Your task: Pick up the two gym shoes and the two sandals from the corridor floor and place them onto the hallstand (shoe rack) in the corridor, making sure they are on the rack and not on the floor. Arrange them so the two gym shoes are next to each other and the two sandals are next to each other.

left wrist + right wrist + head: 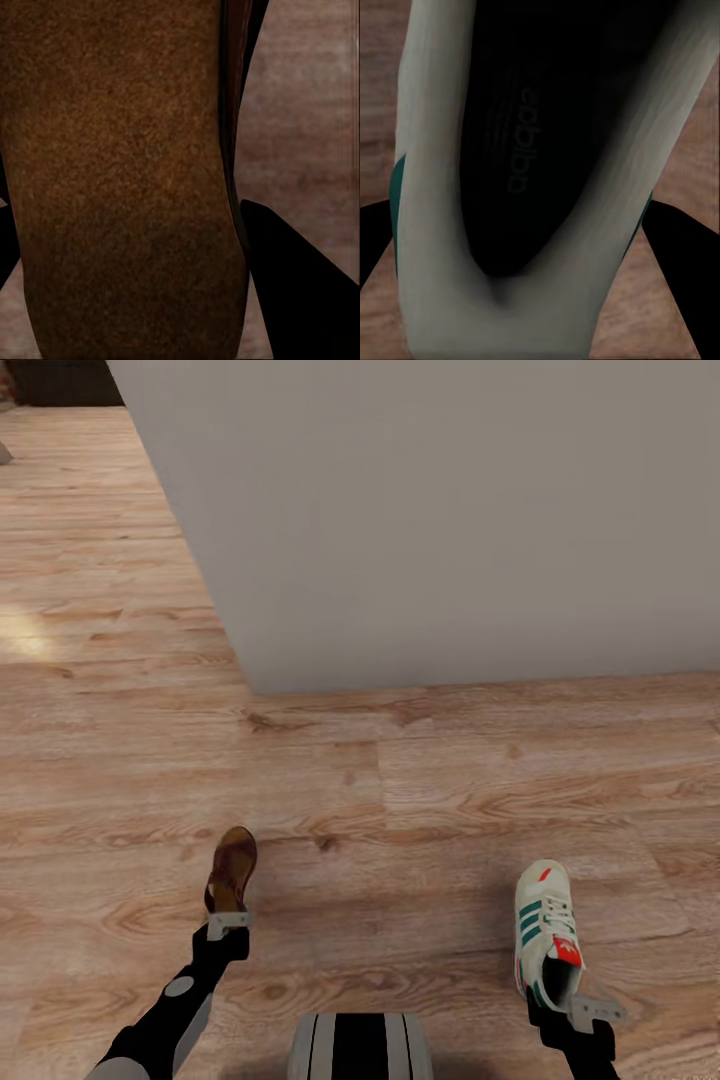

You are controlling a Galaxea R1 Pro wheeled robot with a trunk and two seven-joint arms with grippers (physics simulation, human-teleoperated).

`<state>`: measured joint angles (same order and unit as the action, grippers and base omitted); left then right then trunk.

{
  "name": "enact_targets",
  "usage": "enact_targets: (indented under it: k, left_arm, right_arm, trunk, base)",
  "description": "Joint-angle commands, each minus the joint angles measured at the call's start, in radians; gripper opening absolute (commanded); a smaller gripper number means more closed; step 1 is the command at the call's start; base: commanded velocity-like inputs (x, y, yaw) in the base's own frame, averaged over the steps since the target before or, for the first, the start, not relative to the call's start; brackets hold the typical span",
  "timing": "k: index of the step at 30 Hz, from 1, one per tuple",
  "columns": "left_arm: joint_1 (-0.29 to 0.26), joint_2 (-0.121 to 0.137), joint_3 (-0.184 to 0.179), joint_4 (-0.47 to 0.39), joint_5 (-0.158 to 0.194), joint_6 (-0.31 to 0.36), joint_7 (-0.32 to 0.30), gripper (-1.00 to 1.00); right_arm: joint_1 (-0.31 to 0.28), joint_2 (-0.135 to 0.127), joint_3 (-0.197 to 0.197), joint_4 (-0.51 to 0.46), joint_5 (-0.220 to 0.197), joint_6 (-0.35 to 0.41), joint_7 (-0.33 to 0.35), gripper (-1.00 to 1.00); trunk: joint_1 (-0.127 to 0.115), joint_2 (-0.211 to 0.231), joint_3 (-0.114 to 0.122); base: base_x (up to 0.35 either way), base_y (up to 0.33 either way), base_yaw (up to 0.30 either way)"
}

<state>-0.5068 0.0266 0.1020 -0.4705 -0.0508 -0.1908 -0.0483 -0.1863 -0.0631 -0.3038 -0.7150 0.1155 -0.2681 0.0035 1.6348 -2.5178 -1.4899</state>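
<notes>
Currently, left claw (228, 922): gripping sandal (232, 870) by its heel.
Right claw (572, 1006): closed on gym shoe (545, 930)'s heel.
Risk: heel-only grips could let either swing or slip onto the floor (420, 790).

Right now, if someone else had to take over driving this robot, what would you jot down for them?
Left gripper: shut on one sandal, held by its heel end.
Right gripper: shut on one gym shoe, gripped at the heel.
Both are carried above the corridor floor, facing a plain grey wall.
Done: one sandal and one gym shoe picked up.
Left: find the shoe rack, set both on it, then fetch the second sandal and second gym shoe and pair them side by side.
</notes>
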Motion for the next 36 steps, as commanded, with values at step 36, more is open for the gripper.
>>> enact_targets:
  k: [36]
  left_arm:
    - [0.212,0.067,0.153,0.125,0.037,-0.246,-0.002,-1.00]
  right_arm:
    - [0.019,0.012,-0.015,0.129,0.014,-0.167,0.004,-1.00]
  trunk:
    - [-0.016,0.008,0.179]
  base:
    - [0.000,0.000,-0.227]
